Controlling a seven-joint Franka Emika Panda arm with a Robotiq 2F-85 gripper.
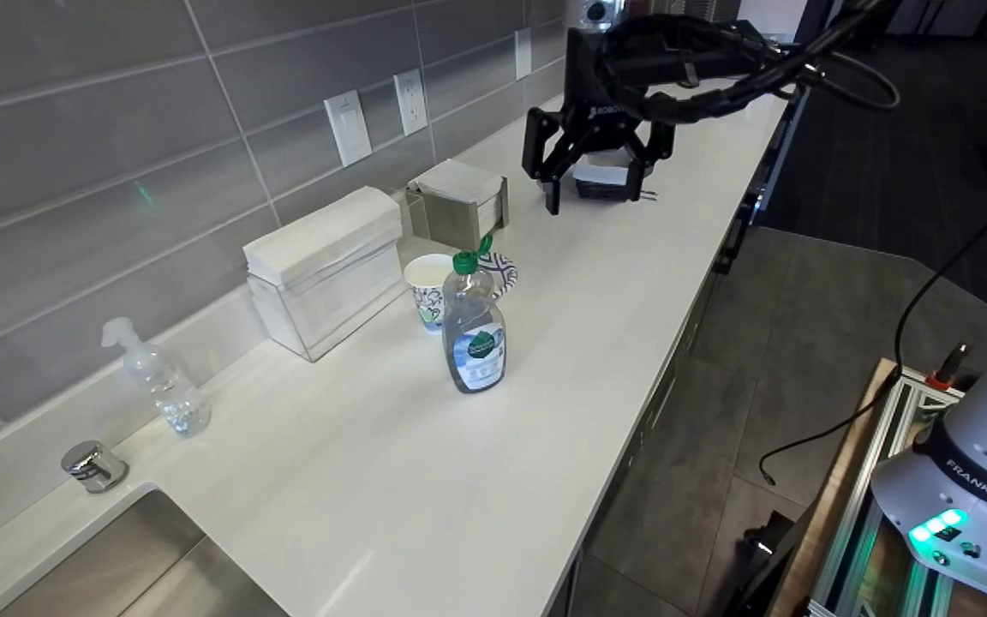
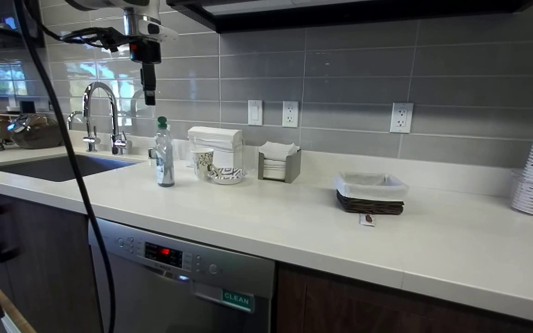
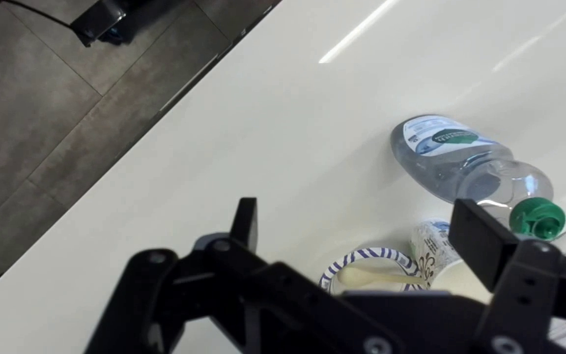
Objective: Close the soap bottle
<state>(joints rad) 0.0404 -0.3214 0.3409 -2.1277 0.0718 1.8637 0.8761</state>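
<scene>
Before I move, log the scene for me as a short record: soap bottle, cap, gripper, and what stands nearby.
soap bottle: upright on the counter
cap: on the soap bottle, its flip lid up
gripper: open, holding nothing, above the counter, apart from the soap bottle
cup: beside the soap bottle, a gap between them in an exterior view
bowl: next to the cup, a spoon in it; whether cup and bowl touch, cannot tell
spray bottle: near the wall
left to do: shutting the flip lid
</scene>
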